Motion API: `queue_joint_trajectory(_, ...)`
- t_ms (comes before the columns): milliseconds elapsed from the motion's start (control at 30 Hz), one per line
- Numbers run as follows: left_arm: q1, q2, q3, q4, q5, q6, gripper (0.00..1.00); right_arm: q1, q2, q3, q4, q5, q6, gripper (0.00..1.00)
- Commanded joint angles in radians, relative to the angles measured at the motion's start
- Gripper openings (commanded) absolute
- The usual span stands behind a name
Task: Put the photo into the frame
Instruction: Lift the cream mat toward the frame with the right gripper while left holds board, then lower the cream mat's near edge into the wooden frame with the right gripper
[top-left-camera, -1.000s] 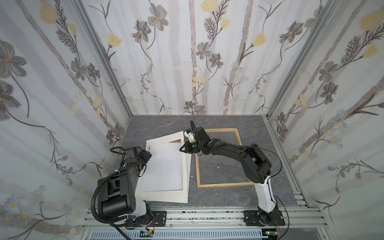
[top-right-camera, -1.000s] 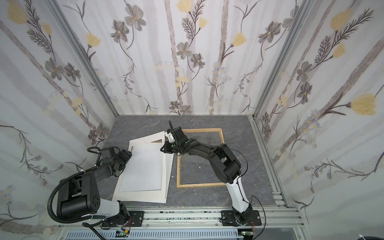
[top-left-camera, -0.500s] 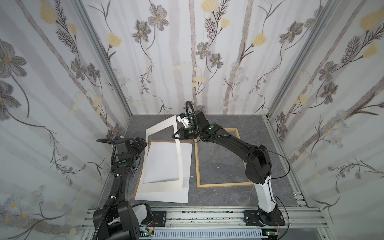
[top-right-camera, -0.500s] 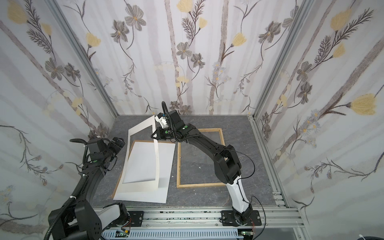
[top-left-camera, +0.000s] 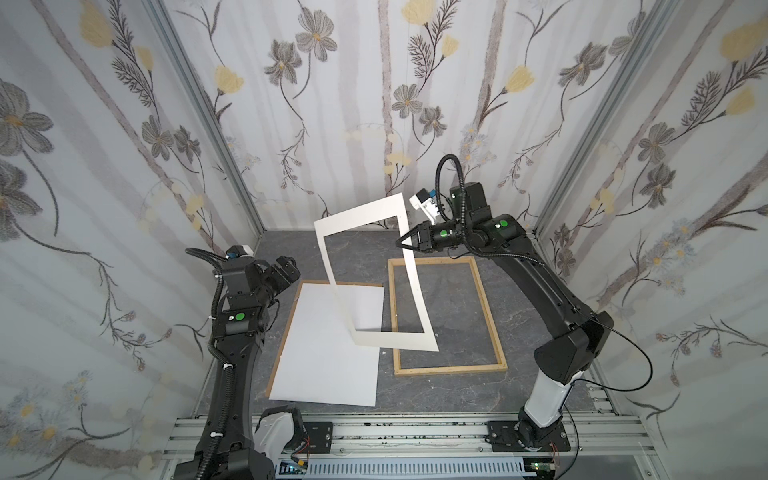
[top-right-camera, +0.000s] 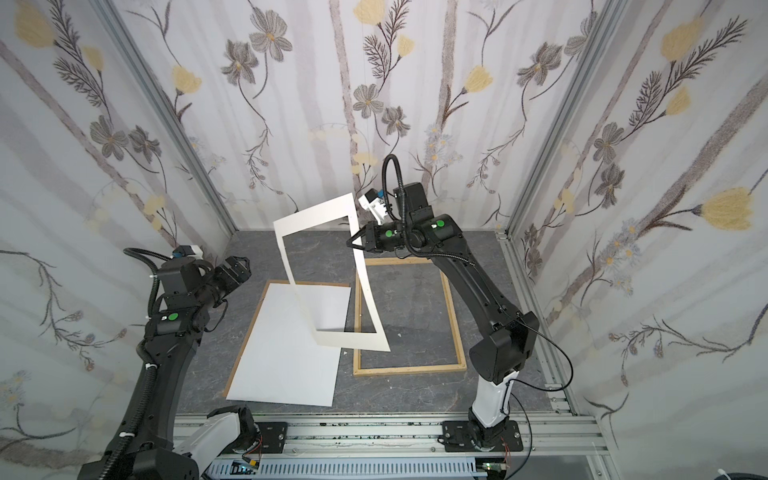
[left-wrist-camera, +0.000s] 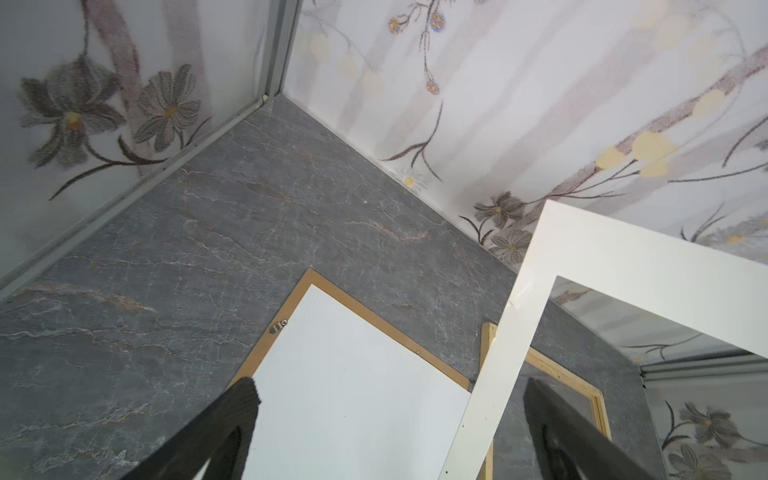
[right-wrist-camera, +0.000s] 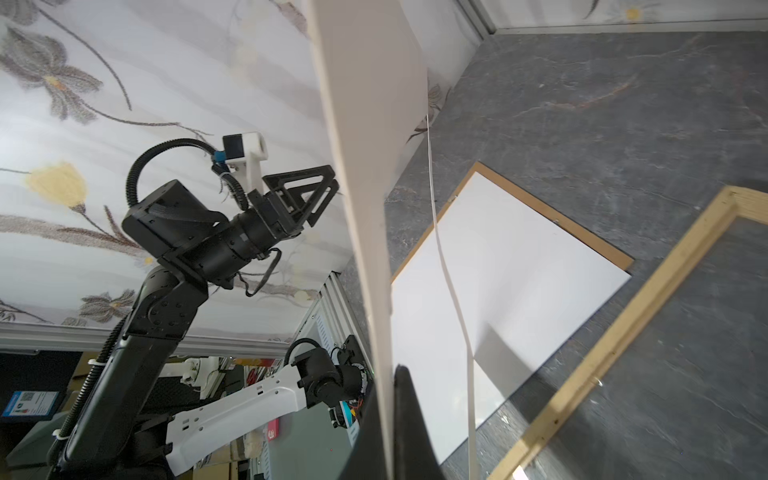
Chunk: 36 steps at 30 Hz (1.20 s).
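Observation:
The photo (top-left-camera: 328, 353) lies white side up on the brown backing panel (top-left-camera: 286, 332), left on the table; it also shows in the left wrist view (left-wrist-camera: 353, 395). To its right the light wooden frame (top-left-camera: 486, 307) lies flat and empty. My right gripper (top-left-camera: 404, 243) is shut on the long edge of the white windowed mat board (top-left-camera: 361, 216). The board hangs steeply tilted in the air over the photo's right edge and the frame's left strip. My left gripper (top-left-camera: 291, 270) stands open and empty, raised above the panel's far left corner.
Flowered walls close the table in on three sides, and an aluminium rail (top-left-camera: 415, 432) runs along the front. The lifted mat board (top-right-camera: 316, 216) stands between the two arms. Small metal clips (left-wrist-camera: 278, 326) sit on the backing panel's rim.
The right gripper has lifted the mat board off the photo and swung it up towards the frame. The left arm has risen and its jaws have opened wider.

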Motion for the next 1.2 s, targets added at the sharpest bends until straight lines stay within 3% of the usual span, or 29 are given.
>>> queue_joint_trajectory(0, -0.038, 0.001, 0.012, -0.024, -0.027, 0.021, 1.0, -0.056, -0.014, -0.021, -0.184, 0.051, -0.158, 0.0)
queue_joint_trajectory(200, -0.095, 0.011, -0.013, 0.002, -0.036, -0.002, 1.0, -0.145, -0.011, -0.086, -0.241, 0.309, -0.24, 0.0)
queue_joint_trajectory(400, -0.127, 0.012, -0.028, 0.009, -0.053, -0.016, 1.0, -0.15, 0.039, -0.087, -0.276, 0.523, -0.301, 0.0)
queue_joint_trajectory(1167, -0.168, 0.021, -0.096, 0.068, -0.038, -0.054, 1.0, -0.089, 0.165, -0.183, -0.2, 0.917, -0.531, 0.0)
